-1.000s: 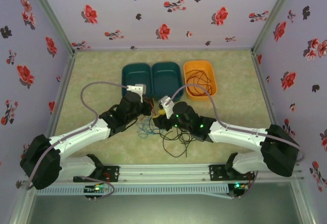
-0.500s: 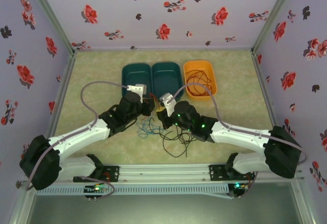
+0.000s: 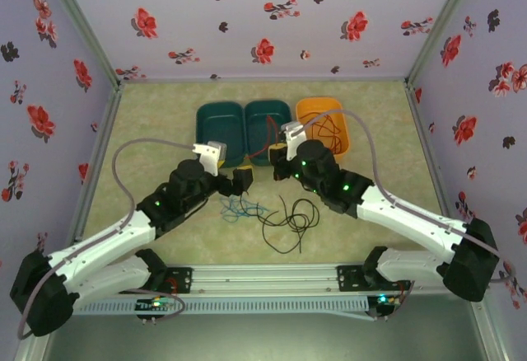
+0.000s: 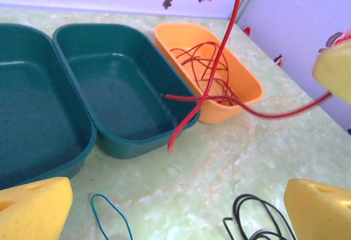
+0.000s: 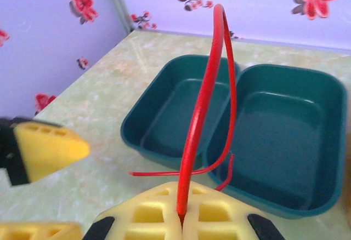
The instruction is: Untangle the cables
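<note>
Cables lay or hung in three spots around the two claws. The left claw hovered with its yellow pads spread wide and nothing between them. Ahead of it stood two teal trays side by side, touching. On the near side of this claw, toward the arm bases, the blue cable sat on the table as a small loose tangle; in the left wrist view one blue loop showed just inside the left pad. To the right of that, the black cable sprawled in wider loops, near the claw's right pad.

The right claw had its pads pressed together, pinching the red cable. From the pinch the cable rose in a tall arch, then dropped toward the trays ahead of it. In the left wrist view a free end dangled just in front of the right-hand teal tray. Right of this claw lay the orange tray, with more red cable coiled inside.
</note>
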Tool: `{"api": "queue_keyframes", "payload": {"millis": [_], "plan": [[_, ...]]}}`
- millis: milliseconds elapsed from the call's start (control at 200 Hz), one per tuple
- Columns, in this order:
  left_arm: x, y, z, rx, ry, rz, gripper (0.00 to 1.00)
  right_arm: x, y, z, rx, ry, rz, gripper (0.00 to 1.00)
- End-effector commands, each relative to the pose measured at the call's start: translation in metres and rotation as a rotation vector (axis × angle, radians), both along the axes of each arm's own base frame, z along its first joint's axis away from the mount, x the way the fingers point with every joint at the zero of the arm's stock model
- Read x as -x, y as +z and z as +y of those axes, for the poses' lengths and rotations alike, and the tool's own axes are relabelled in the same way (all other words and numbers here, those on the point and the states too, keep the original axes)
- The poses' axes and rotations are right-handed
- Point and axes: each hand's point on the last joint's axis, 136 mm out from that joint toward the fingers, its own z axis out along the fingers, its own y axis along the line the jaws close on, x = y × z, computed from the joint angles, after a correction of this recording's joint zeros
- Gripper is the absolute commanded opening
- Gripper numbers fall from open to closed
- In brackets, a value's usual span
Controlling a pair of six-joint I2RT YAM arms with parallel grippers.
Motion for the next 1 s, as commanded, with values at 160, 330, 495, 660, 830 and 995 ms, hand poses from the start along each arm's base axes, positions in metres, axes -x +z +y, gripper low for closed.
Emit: {"api": "queue_keyframes", "payload": {"millis": [160,330,495,660,830,995], "plan": [[-0.005,0.001,0.005,0.02,0.033,-0.042,1.0,-0.031,0.03,-0.04,0.016,-0.167,0.015,0.0],[-0.008,-0.004,0.003,0.028,0.04,-0.032,1.0,-0.061,0.04,-0.069,0.001,-0.29,0.013,0.0],[-0.009,-0.009,0.003,0.025,0.048,-0.019,1.0,-0.094,0.039,-0.096,-0.077,-0.393,0.051,0.0],[-0.009,-0.013,0.004,0.01,0.05,-0.006,1.0,-0.126,0.032,-0.113,-0.115,-0.459,0.076,0.0],[-0.009,-0.018,0.005,0.0,0.055,0.006,1.0,-0.158,0.015,-0.125,-0.131,-0.514,0.092,0.0],[-0.011,-0.023,0.003,-0.008,0.058,0.022,1.0,-0.185,-0.005,-0.139,-0.159,-0.573,0.118,0.0]]}}
